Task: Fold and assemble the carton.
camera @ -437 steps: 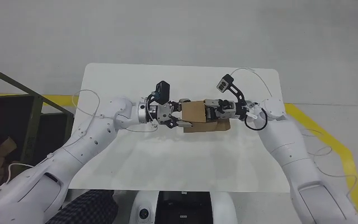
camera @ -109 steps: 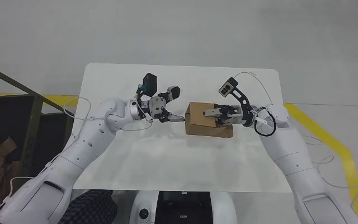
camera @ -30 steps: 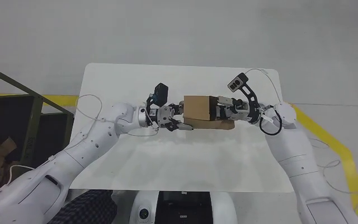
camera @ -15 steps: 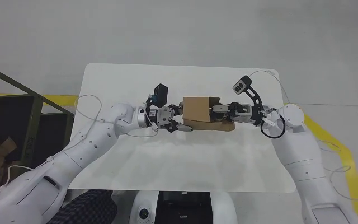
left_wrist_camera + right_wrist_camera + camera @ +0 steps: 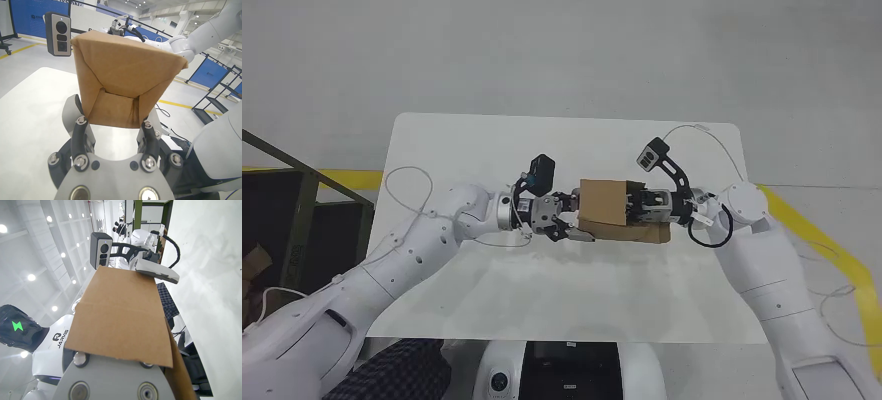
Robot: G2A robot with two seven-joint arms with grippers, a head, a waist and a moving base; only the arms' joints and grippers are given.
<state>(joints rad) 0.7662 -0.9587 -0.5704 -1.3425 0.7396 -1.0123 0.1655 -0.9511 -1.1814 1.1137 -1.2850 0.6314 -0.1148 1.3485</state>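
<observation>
Left gripper (image 5: 113, 106) has its jaws spread, flanking the folded end of the carton (image 5: 124, 68), at or just beside its sides. The carton lies straight ahead of it at mid table (image 5: 542, 290), long axis running arm to arm. Right gripper (image 5: 647, 208) sits at the far, open end under a cardboard panel; can't tell its grip. Next fold likely falls to the right arm, while the left braces.

A brown carton (image 5: 604, 203) is at the middle of the white table (image 5: 542, 290), between the left gripper (image 5: 568, 216) at one end and the right gripper (image 5: 644, 208) at the other.
</observation>
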